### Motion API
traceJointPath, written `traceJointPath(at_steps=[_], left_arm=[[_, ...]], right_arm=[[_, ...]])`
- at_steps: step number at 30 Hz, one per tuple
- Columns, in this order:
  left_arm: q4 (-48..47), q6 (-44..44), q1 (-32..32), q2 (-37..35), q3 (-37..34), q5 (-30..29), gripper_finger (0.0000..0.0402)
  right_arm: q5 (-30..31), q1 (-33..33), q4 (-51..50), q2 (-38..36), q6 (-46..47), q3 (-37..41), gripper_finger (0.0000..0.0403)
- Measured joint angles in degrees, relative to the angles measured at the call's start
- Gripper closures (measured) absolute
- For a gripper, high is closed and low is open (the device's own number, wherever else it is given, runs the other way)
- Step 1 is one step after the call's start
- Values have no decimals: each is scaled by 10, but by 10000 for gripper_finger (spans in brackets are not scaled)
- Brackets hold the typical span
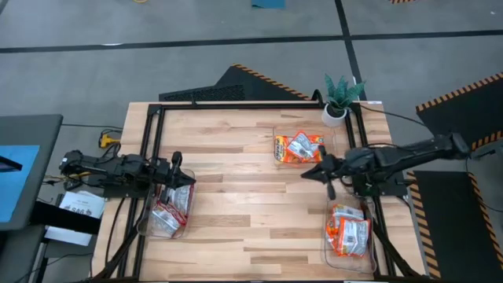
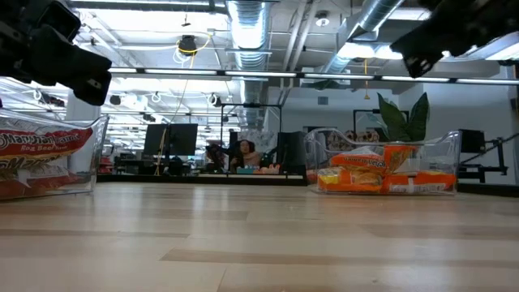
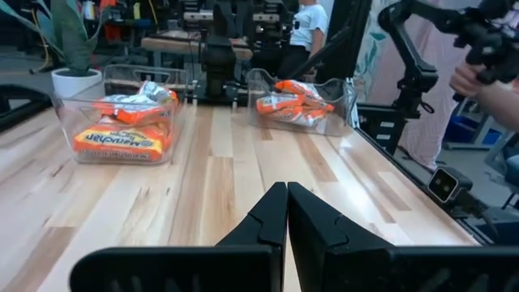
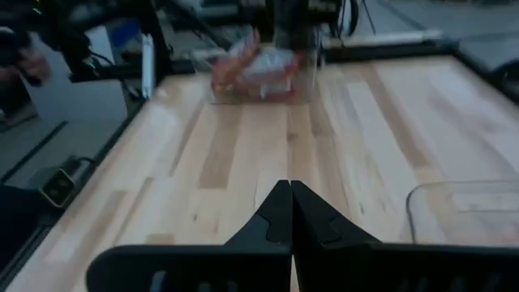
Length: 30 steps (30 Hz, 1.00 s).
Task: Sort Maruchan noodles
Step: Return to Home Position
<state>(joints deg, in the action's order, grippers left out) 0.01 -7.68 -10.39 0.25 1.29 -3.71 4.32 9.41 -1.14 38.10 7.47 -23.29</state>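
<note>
The Maruchan noodles lie in three clear bins. White-and-red packets (image 1: 167, 214) fill the bin by the table's left edge, also in the low view (image 2: 40, 154). Orange packets (image 1: 299, 147) lie in the far middle bin, and more orange packets (image 1: 348, 233) in the near right bin. My left gripper (image 1: 187, 179) is shut and empty, above the left bin's far end; in its wrist view (image 3: 286, 204) it points across the table. My right gripper (image 1: 308, 174) is shut and empty, above bare wood just near of the far bin, pointing toward the left bin (image 4: 259, 71).
A potted green plant (image 1: 339, 101) stands at the far right corner. A black frame (image 1: 236, 104) edges the table. Bare wood (image 1: 251, 204) lies between the bins. A person's hand (image 3: 478, 81) shows beyond the table's near side.
</note>
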Motion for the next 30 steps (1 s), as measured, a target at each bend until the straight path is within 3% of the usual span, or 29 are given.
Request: traceJointPath(at_steps=[6, 13, 20, 25, 30], left_arm=[[0, 2, 0, 0, 0, 0, 402], [-1, 1, 0, 0, 0, 0, 402], [-1, 1, 0, 0, 0, 1, 402], [-1, 1, 0, 0, 0, 1, 402], [-1, 1, 0, 0, 0, 1, 401]], right_arm=[[23, 32, 10, -147, -9, 60, 390], [51, 71, 56, -253, -9, 168, 390], [52, 86, 55, -320, -50, 228, 390], [53, 89, 47, -330, -120, 228, 390], [111, 86, 50, -327, -173, 228, 390]])
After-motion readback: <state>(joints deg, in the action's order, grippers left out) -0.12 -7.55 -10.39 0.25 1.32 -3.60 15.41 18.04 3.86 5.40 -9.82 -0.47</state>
